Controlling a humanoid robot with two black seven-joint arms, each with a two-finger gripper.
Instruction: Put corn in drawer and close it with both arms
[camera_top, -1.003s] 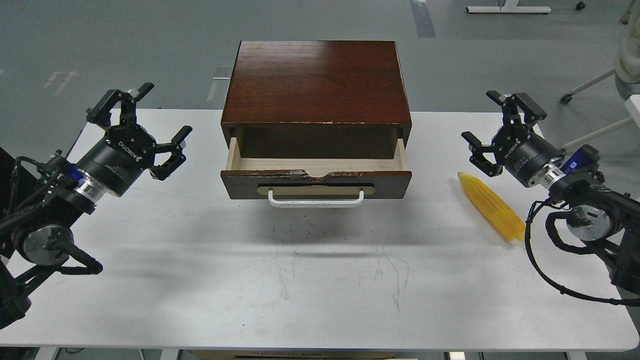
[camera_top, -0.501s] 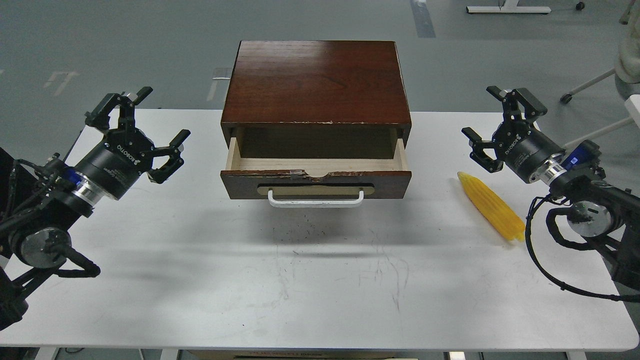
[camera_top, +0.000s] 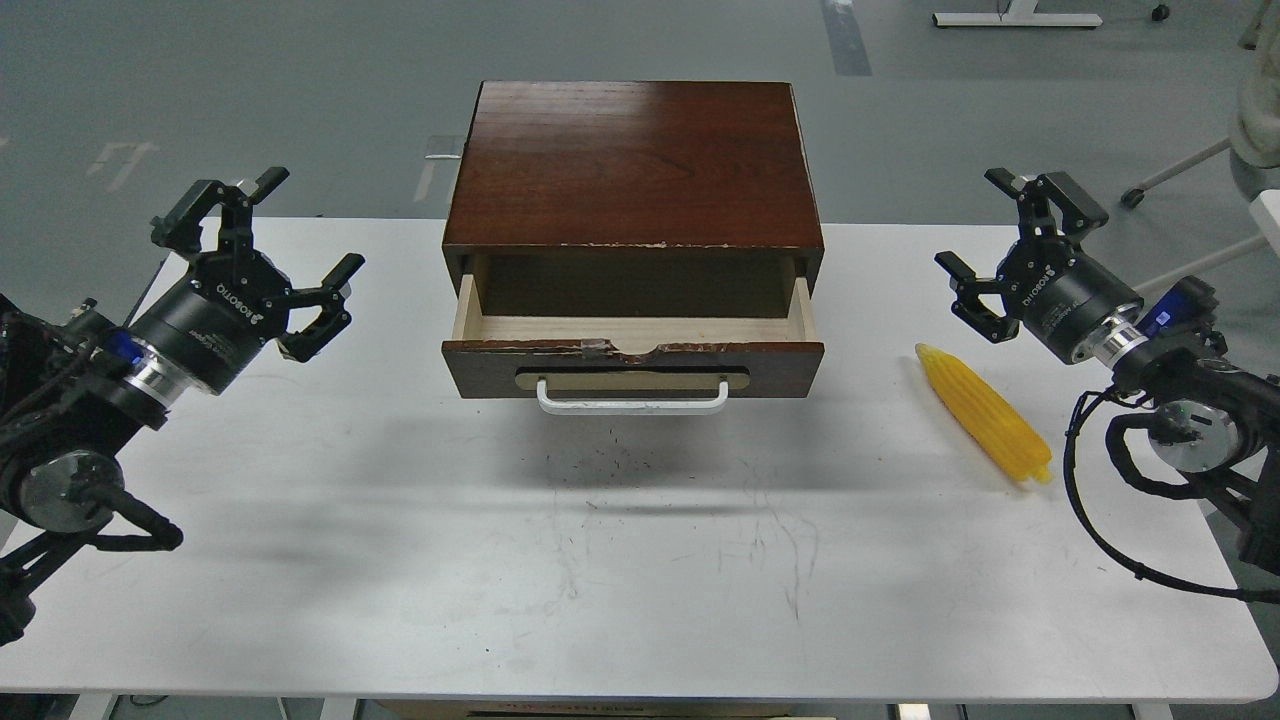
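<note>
Your corn (camera_top: 985, 412) lies on the white counter (camera_top: 640, 560), well to the right of the cabinet (camera_top: 633, 165). It is a bright yellow cob, long and tapered, with ridged rows running along its length. Its narrow tip points up and to the left, toward the drawer, and its broader end sits lower right, near the right arm's cables. Nothing touches it.

The drawer (camera_top: 632, 368) stands pulled out from the dark brown cabinet. You can see its pale wood floor and side walls, and no object shows inside. Its dark front has a chipped, notched top edge, and a white bar handle (camera_top: 632, 398) hangs on a tan oval plate.

Your right hand (camera_top: 1022, 250) hovers above and just beyond the corn, fingers spread apart, holding nothing. Your left hand (camera_top: 258, 255) hangs over the counter's left side, well apart from the drawer, fingers likewise apart and empty. Both hands carry the white ROBOTIQ lettering on black bodies, with silver rings at the wrists.
</note>
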